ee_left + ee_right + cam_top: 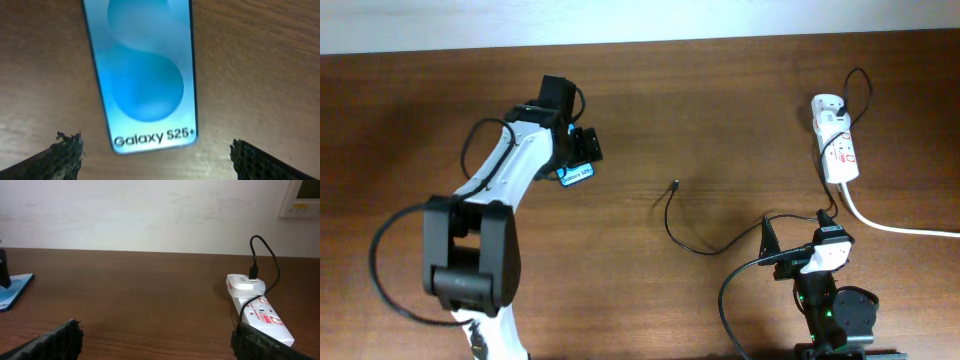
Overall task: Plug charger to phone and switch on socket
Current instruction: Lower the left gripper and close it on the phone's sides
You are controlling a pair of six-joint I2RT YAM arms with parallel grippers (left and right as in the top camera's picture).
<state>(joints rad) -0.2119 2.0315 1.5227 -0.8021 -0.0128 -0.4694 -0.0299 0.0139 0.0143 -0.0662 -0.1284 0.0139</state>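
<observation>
The white-and-black left arm (510, 160) stretches forward, its black-fingered left gripper (157, 159) tilted down, jaws wide apart. The right arm (828, 300) sits folded low, its black-fingered right gripper (157, 340) level, jaws equally wide.

The wooden table (720, 120) is evenly and softly lit, with only faint shadows cast. In the left wrist view, the glowing phone (145, 75) is rendered blurred.

Robot lab: wooden table (720, 100), white wall (150, 215).

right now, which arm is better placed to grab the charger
Right. The charger runs close past the right pincer, which is open; the left pincer hangs open over the phone, farther away.
</observation>
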